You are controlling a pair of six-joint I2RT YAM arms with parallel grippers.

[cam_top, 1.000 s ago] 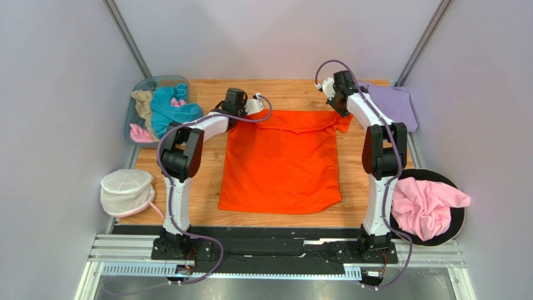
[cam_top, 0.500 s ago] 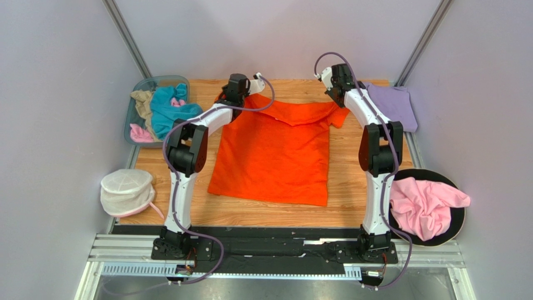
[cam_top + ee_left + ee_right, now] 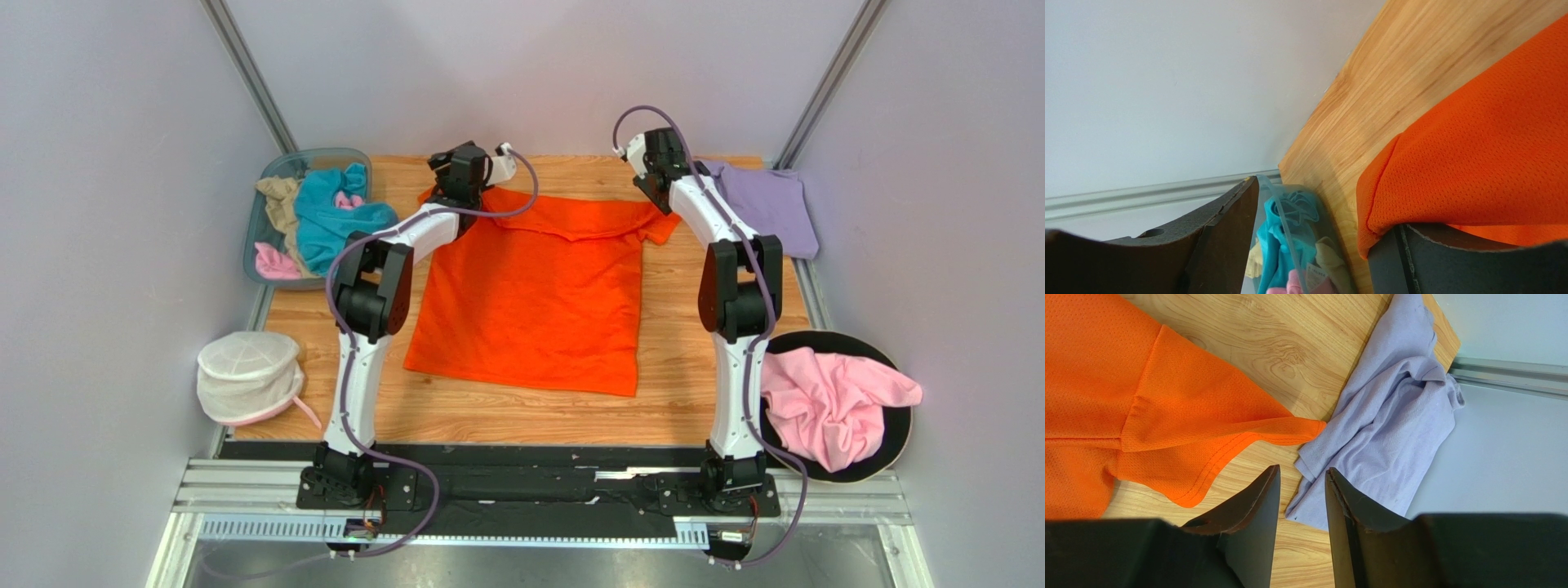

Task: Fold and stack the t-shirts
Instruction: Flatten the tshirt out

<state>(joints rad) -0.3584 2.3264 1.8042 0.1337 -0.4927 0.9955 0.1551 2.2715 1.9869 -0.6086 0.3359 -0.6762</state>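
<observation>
The bright orange t-shirt (image 3: 540,300) lies spread flat on the wooden table, collar end toward the far edge. My left gripper (image 3: 456,169) hangs over its far left shoulder. In the left wrist view this gripper (image 3: 1315,239) is open wide, and a fold of the orange t-shirt (image 3: 1487,153) rests on one finger, ungripped. My right gripper (image 3: 648,150) is over the far right sleeve. In the right wrist view it (image 3: 1303,474) is open and empty, above the seam where the orange sleeve (image 3: 1168,410) meets the pale lavender t-shirt (image 3: 1395,435).
The lavender t-shirt (image 3: 770,206) lies crumpled at the far right corner. A clear bin (image 3: 272,172) at the far left holds teal, tan and pink cloth. A pink shirt (image 3: 834,398) sits on a black round disc (image 3: 902,429). A white mesh pouch (image 3: 249,371) lies near left.
Both grippers carried the orange shirt's shoulders toward the far edge and a little left, then opened and let the cloth go. The shirt now lies flatter.
</observation>
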